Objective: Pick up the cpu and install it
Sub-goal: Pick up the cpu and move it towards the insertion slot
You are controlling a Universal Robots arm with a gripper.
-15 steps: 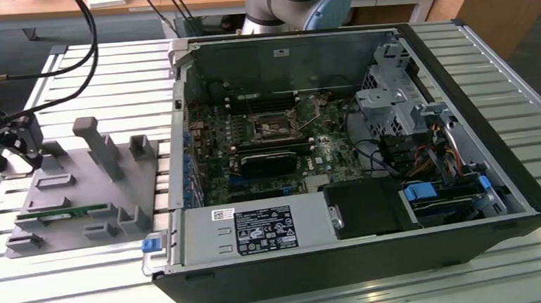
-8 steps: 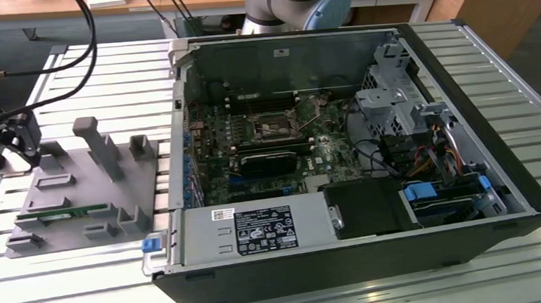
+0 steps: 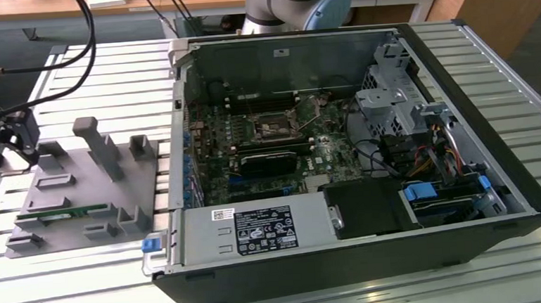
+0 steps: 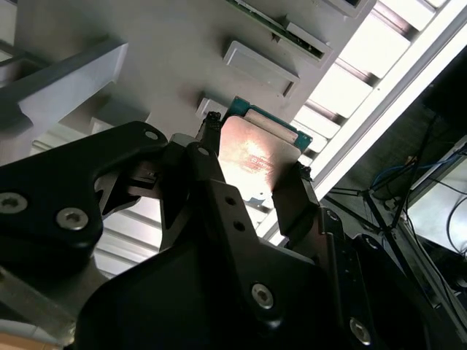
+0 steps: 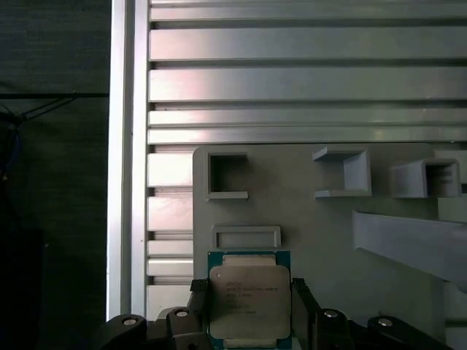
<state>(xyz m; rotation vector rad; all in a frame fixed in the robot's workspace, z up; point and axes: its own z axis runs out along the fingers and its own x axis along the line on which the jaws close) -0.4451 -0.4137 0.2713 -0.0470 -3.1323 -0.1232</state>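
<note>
The cpu (image 5: 248,299), a flat square chip with a shiny silver top and a teal edge, sits between my two black fingers in both wrist views. My gripper (image 5: 248,310) is shut on it, one finger against each side, just over the grey fixture plate (image 5: 306,226). In the second wrist view the cpu (image 4: 255,157) reflects light between the fingers (image 4: 293,200). In the exterior view my gripper (image 3: 16,135) hangs at the far left, over the plate's back corner. The motherboard's open socket (image 3: 274,126) lies inside the computer case (image 3: 352,259).
The grey plate (image 3: 85,198) carries upright holders and a green memory stick (image 3: 63,215) near its front. Black cables (image 3: 67,51) run to my wrist. The slatted metal table (image 3: 519,66) surrounds the case; its edge is close beside the plate.
</note>
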